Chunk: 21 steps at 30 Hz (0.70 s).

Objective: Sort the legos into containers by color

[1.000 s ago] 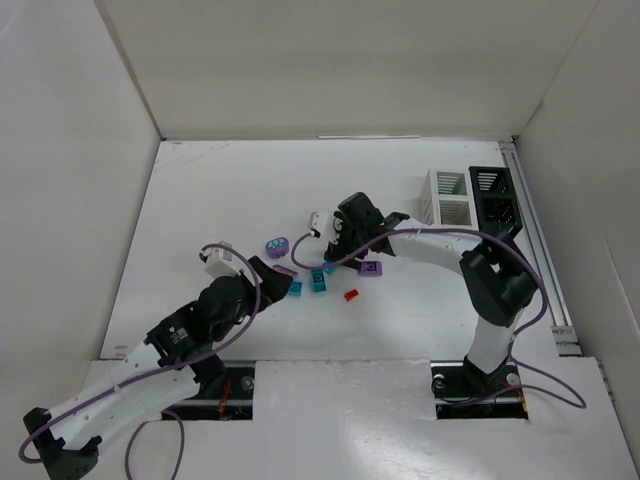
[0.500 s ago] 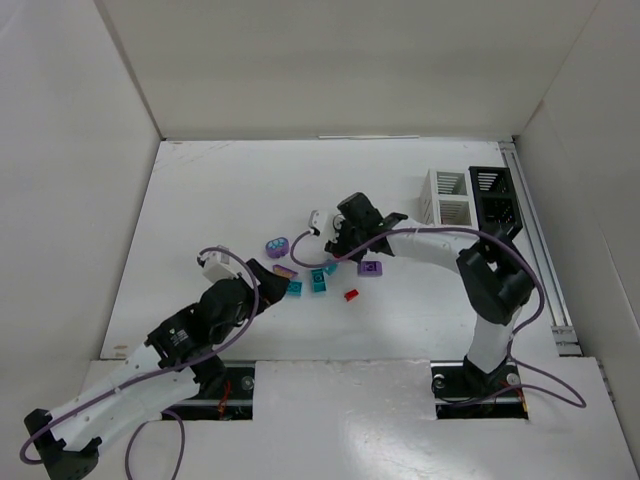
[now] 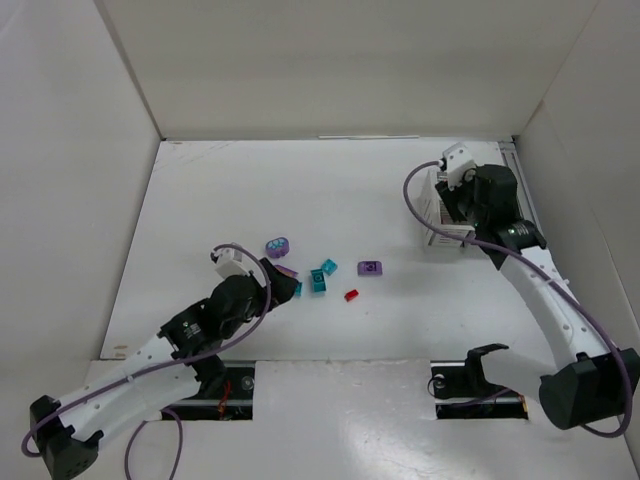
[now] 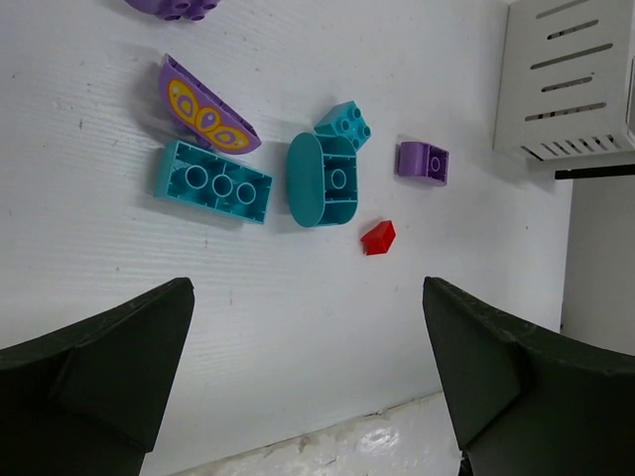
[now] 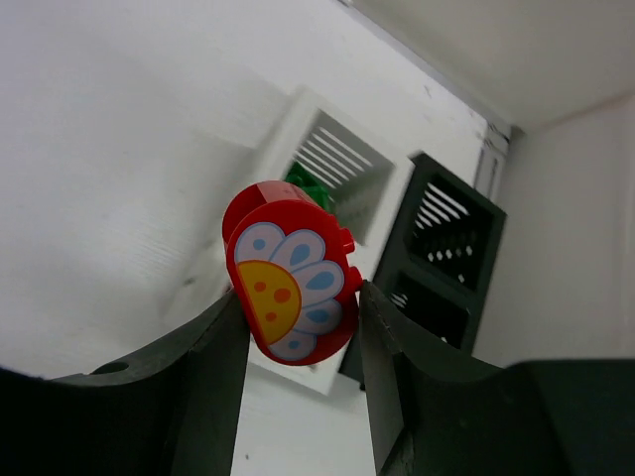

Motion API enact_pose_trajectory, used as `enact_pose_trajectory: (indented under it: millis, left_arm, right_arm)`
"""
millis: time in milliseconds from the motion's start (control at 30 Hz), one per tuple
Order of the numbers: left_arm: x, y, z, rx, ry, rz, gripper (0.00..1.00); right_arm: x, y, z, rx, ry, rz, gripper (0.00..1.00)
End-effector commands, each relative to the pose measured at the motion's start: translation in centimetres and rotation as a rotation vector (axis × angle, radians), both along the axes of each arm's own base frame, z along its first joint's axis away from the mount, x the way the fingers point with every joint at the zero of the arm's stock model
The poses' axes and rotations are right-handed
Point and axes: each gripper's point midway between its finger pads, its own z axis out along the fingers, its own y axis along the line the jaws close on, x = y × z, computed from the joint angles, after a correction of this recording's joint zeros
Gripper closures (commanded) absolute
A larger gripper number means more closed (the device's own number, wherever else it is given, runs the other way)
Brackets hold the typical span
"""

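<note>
Purple brick (image 4: 171, 8): the top edge of my left wrist view cuts it; I get only its lower rim.
White container (image 4: 566, 89): it runs off the right edge there.
Black container (image 5: 451, 248): its near corner sits behind a finger; from above I can't pick it out.
Green lego (image 5: 310, 186): mostly behind the red flower brick (image 5: 291, 288); I can't tell its shape.
Red flower brick: both flanks are covered by the right gripper (image 5: 300, 309).
Long teal brick (image 3: 297, 289): from above, partly under the left gripper (image 4: 308, 297).
Left gripper: the bottom edge crops both fingers.
</note>
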Motion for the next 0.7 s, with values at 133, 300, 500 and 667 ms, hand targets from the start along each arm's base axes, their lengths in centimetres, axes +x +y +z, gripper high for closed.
enact_pose_trajectory:
  millis: [133,300,500,667]
  left_arm:
    - [1.2,-1.4,0.2,0.018,-0.032,-0.033,0.01]
    - [1.7,-1.6,-0.1,0.042,-0.018,-0.025,0.01]
    - [1.9,-2.2,0.0,0.055,-0.021,-0.045,0.01]
    - [2.0,-2.2,0.4,0.056,-0.031,-0.049,0.01]
  right_arm:
    - [-1.0,-6.3,-3.5,0.003,0.130,-0.236,0.64]
    - [-0.5,-6.0,-4.6,0.016,0.151,-0.216,0.54]
    - [-0.3,-5.4,-5.2,0.012,0.162,-0.175,0.28]
    - [-1.0,-5.3,-4.3,0.003,0.144,-0.166,0.15]
